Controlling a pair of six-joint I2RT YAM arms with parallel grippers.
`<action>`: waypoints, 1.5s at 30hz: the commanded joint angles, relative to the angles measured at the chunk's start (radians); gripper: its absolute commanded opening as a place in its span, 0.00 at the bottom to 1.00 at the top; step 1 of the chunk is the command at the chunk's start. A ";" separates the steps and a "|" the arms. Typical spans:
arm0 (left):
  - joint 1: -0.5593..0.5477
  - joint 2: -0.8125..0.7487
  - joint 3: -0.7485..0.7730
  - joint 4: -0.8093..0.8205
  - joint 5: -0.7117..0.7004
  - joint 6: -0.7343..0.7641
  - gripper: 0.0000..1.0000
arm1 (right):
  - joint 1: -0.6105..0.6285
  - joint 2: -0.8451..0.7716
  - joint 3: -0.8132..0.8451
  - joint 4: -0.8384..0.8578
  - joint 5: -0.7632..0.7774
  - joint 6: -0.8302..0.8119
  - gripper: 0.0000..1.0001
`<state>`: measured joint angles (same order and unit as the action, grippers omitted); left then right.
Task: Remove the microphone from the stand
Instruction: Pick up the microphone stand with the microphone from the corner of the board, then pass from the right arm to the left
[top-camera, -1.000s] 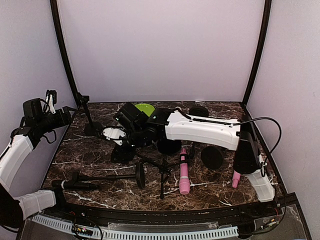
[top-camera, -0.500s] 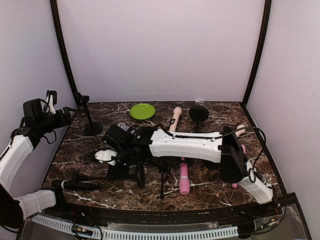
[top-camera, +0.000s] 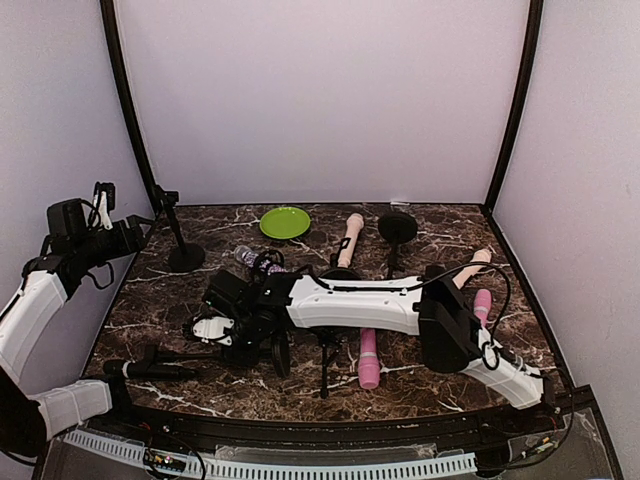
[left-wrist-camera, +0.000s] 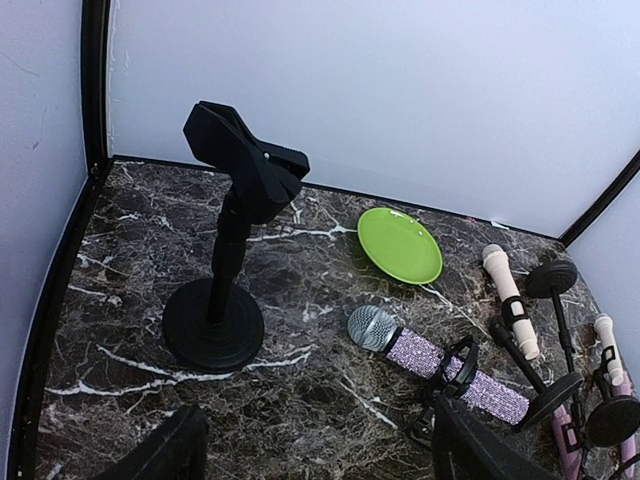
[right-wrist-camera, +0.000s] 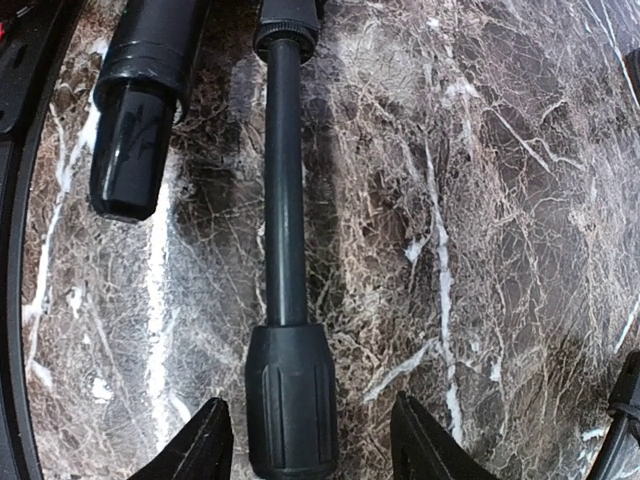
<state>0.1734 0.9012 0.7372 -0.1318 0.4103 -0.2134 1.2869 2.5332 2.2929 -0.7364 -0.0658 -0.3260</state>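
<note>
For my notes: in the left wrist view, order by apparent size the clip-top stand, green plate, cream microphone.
1. clip-top stand, helped by nearness to the camera.
2. green plate.
3. cream microphone, longer but far thinner.

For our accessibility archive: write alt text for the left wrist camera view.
An empty black microphone stand with a clip top stands upright on a dark marbled table, left of centre. Right of it, a green plate and, nearer, a glittery purple microphone lying flat in a black holder.
</note>
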 joint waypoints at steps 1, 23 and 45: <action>0.006 -0.003 -0.012 -0.008 0.020 0.002 0.79 | 0.011 0.029 0.039 0.048 0.026 -0.023 0.51; 0.006 -0.036 0.164 -0.071 0.050 0.022 0.79 | -0.033 -0.190 -0.137 0.434 0.063 0.112 0.00; -0.132 -0.031 0.352 -0.023 0.508 -0.007 0.72 | -0.333 -0.637 -0.658 0.979 0.009 0.598 0.00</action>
<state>0.1268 0.8814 1.1519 -0.2134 0.8593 -0.2424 0.9955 1.9915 1.6928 0.0429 -0.0124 0.1791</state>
